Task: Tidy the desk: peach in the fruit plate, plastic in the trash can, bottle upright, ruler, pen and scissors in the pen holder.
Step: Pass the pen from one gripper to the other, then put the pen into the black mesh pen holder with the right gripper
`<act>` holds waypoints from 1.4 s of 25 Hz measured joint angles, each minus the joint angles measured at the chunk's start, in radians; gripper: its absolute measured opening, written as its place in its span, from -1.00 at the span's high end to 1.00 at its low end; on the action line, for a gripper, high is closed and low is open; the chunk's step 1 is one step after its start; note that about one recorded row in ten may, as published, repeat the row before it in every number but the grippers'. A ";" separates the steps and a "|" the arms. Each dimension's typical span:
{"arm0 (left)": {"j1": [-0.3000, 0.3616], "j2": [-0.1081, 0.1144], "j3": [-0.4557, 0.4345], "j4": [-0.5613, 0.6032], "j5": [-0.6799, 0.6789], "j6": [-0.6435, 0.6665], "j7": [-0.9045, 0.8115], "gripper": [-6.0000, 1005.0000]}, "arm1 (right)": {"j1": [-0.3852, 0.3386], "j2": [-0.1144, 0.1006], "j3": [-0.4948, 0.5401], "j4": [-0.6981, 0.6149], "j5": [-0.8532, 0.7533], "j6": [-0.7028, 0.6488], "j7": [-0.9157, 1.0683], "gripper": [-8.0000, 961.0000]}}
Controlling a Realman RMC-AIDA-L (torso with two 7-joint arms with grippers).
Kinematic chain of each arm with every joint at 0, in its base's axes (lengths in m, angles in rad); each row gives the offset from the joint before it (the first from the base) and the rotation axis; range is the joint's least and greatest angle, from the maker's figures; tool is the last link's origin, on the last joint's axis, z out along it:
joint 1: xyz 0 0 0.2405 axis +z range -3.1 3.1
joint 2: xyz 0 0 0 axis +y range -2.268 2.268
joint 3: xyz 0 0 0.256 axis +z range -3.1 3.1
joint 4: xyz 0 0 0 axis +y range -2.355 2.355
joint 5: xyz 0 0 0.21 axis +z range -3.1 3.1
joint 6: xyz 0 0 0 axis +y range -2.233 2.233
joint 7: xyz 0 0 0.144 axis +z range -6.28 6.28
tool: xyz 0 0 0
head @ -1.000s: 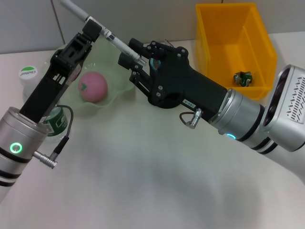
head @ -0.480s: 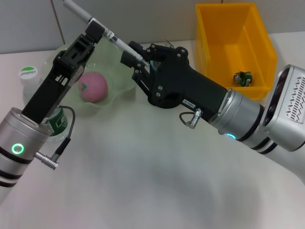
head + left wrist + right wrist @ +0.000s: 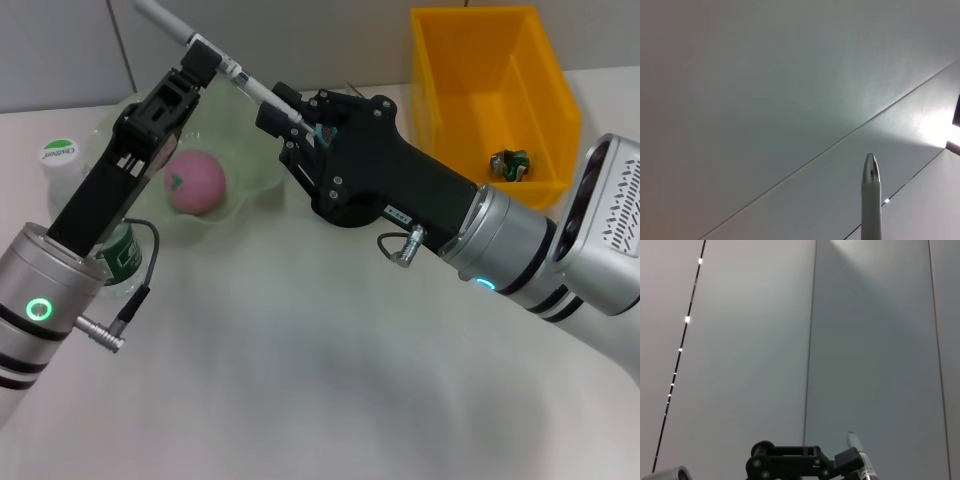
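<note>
1. Pale table [image 3: 300,380] before a grey panelled wall; yellow bin [image 3: 490,90] at the far right with a small green scrap inside.
2. Pen [image 3: 215,58] held in the air, slanted, spanning between both hands; upper tip clear of the left hand and seen against the wall in the left wrist view [image 3: 870,200].
3. Left hand [image 3: 200,62] closed on the pen near its upper half, well above the table.
4. Right hand [image 3: 285,112] at the pen's lower end, just beside the left hand; fingers around the barrel, clamped on it.
5. Judged handling: light, stiff, smooth-barrelled; likely to slip or swivel in a narrow pinch. Best taken mid-barrel, square across the axis, not at the tapered tip.
6. Judged risk: both hands on one short item leaves little free barrel between them; release of one before the other is firm could drop it.
7. Peach [image 3: 194,182] below the left hand, lying in the pale green fruit plate [image 3: 250,175]. Bottle [image 3: 60,160] upright beyond the left arm, white cap up.
8. Pen holder partly visible beneath the right hand.
</note>
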State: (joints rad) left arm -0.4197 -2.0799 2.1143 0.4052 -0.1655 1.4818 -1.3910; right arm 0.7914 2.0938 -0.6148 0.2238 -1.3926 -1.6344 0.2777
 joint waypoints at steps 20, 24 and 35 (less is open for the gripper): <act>0.007 0.000 0.001 -0.003 0.006 0.008 0.007 0.26 | -0.003 0.000 0.015 0.011 -0.001 -0.010 0.000 0.70; 0.011 0.000 0.001 -0.002 0.007 0.027 0.040 -0.04 | -0.005 0.000 0.023 0.011 -0.002 -0.010 0.000 0.70; 0.019 0.009 -0.008 -0.024 0.063 0.086 0.147 -0.72 | -0.031 0.000 0.077 -0.003 -0.002 -0.028 0.072 0.70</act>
State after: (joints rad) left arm -0.4009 -2.0707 2.1059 0.3808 -0.1025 1.5675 -1.2442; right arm 0.7607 2.0935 -0.5383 0.2207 -1.3945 -1.6628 0.3500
